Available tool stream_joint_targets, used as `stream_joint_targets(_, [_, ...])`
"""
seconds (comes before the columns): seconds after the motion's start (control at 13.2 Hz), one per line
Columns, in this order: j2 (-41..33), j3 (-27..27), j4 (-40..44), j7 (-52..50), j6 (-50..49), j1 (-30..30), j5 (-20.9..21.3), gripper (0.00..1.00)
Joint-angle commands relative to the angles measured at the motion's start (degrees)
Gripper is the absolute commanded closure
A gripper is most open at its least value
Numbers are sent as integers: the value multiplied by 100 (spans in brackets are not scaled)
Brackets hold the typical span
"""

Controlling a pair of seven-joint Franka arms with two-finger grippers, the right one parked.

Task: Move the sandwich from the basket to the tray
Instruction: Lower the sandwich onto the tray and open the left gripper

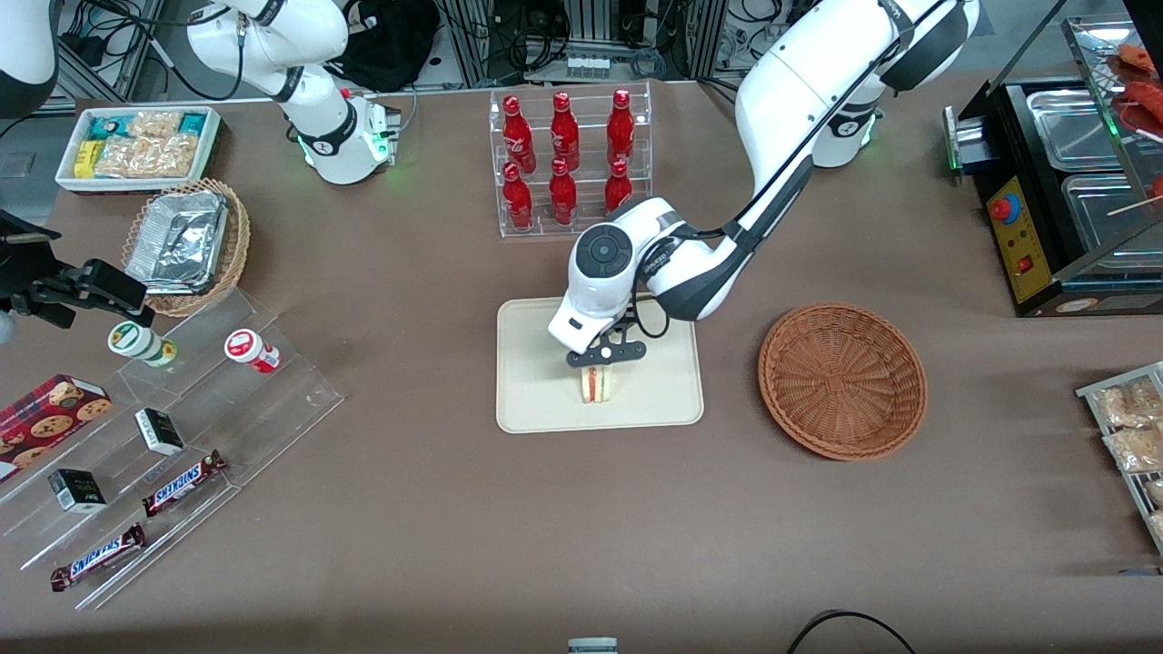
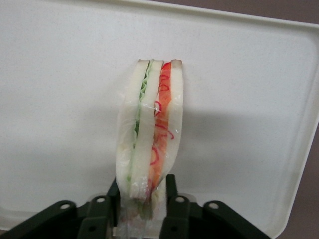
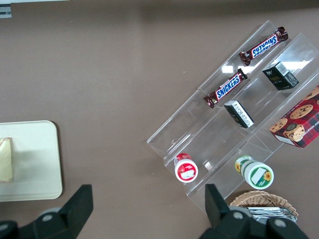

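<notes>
The gripper (image 1: 607, 356) is directly above the tray (image 1: 536, 400), its fingers (image 2: 171, 199) pinched against both faces of the sandwich (image 1: 597, 382), which stands on edge on the tray with its filling layers showing. The basket (image 1: 842, 379) sits beside the tray, toward the working arm's end of the table, with nothing in it. Farther from the front camera than the tray, a clear rack (image 1: 571, 160) holds six red bottles (image 1: 563, 193).

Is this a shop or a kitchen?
Probably a pretend snack shop in a robot lab: red bottles in a rack, Snickers bars on steps. The gripper holds a sandwich on the tray.
</notes>
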Motion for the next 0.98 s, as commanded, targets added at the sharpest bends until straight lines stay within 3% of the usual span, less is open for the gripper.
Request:
stream_joint_targets(0.0, [-201,64,161,-306,-60,-106,147,0])
stream_joint_targets(0.3, [-1167,81,100,-376,-920,-18,24,0])
stream_joint_targets(0.76, [-2863,117,-655,-570,-1686,938,-108,0])
stream_joint_targets(0.91, [-3330,117,-806,-134,-2264,1395,-125,0])
